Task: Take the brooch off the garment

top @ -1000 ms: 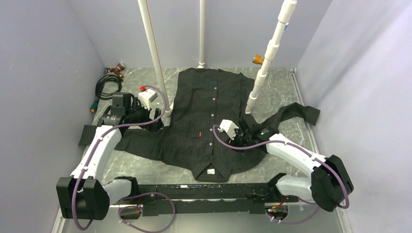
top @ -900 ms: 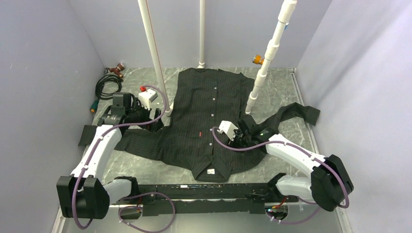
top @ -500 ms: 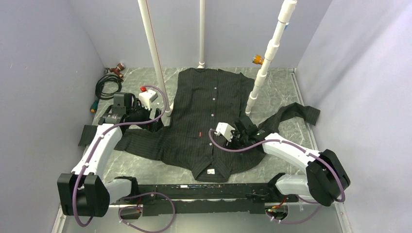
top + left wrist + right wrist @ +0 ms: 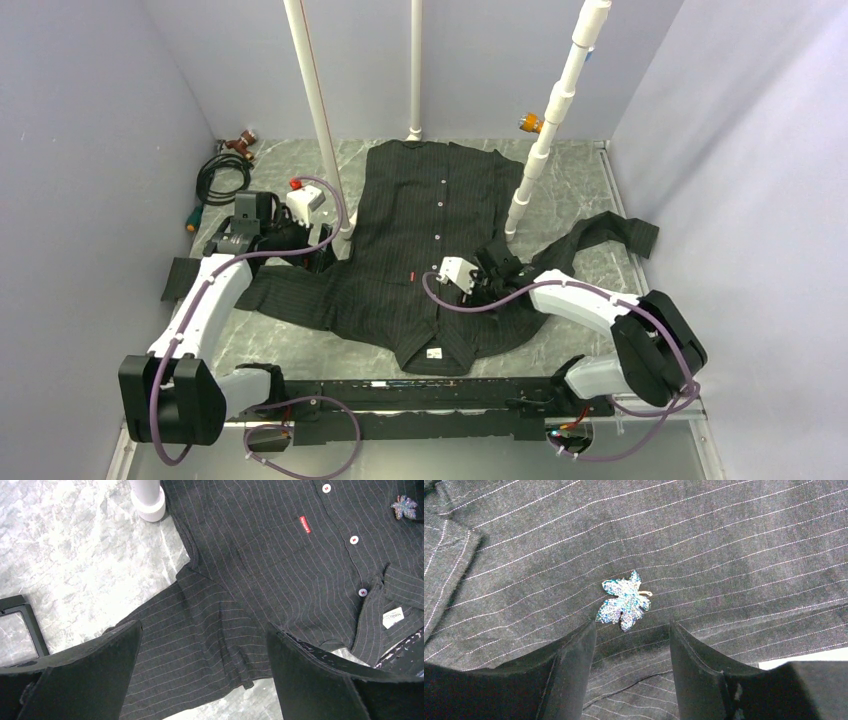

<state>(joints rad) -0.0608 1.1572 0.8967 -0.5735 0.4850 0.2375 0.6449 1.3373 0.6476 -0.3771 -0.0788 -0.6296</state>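
Observation:
The garment (image 4: 420, 220), a black pinstriped shirt, lies flat on the marbled table with its collar toward me. The brooch (image 4: 624, 603), a small glittering blue-silver leaf shape with a gold pin tip, is pinned to the cloth (image 4: 724, 545). My right gripper (image 4: 632, 626) is open just short of it, its fingertips (image 4: 589, 630) low over the fabric on either side, holding nothing. In the top view the right gripper (image 4: 478, 275) covers that spot. My left gripper (image 4: 203, 627) is wide open above the shirt's sleeve (image 4: 200, 630), and the brooch (image 4: 404, 506) shows far right.
Three white poles stand on the table: one (image 4: 318, 120) by the left gripper (image 4: 315, 250), one (image 4: 414, 70) at the back, one (image 4: 545, 140) beside the shirt's right side. A cable coil (image 4: 225, 178) lies back left. A red tag (image 4: 304, 524) and collar label (image 4: 393, 617) mark the shirt.
My right arm has lowered a little toward the shirt, and its jaws have narrowed slightly. The left arm has stayed put.

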